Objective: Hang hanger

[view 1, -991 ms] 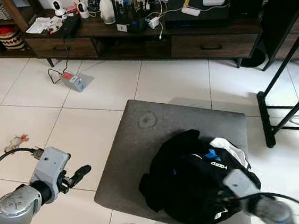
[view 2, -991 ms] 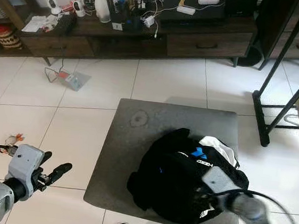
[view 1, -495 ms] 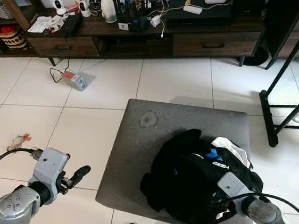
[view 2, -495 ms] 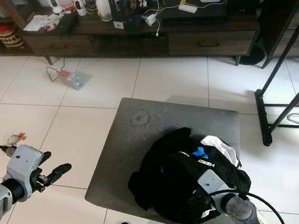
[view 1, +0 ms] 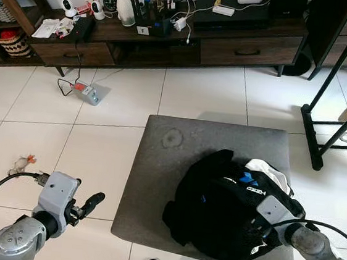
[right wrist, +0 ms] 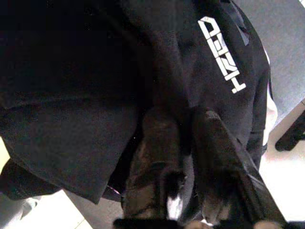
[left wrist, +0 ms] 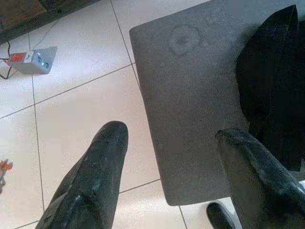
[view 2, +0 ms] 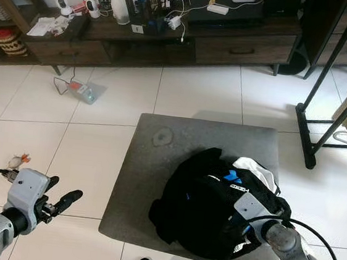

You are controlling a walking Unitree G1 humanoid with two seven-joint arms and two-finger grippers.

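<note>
— What is on the left?

— The left pincer (view 1: 89, 203) hangs low over the white tiled floor (view 1: 104, 141), just off the left edge of the grey ottoman (view 1: 176, 167). Its two black fingers (left wrist: 95, 186) stand well apart and hold nothing. Farther left on the floor lies a small toy (view 1: 19, 164), and up by the dark sideboard (view 1: 170, 39) sits a grey power strip (view 1: 89, 92) on its cable.

— And the ottoman itself?

— It carries a heap of black clothing (view 1: 227, 210) on its right half, reaching to the near right corner; a bit of white cloth (view 1: 268, 172) shows at the heap's far right side. The far left part is bare, with a faint round mark (view 1: 171, 138).

— Where is the hanger?

— I cannot make one out; if it is there, the heap hides it.

— The right side?

— The right pincer (right wrist: 183, 138) is pushed into the black clothing near the ottoman's near right corner. Its fingers lie close together with a fold of the fabric between them. A black rack (view 1: 336, 91) stands on the floor at the far right.
</note>
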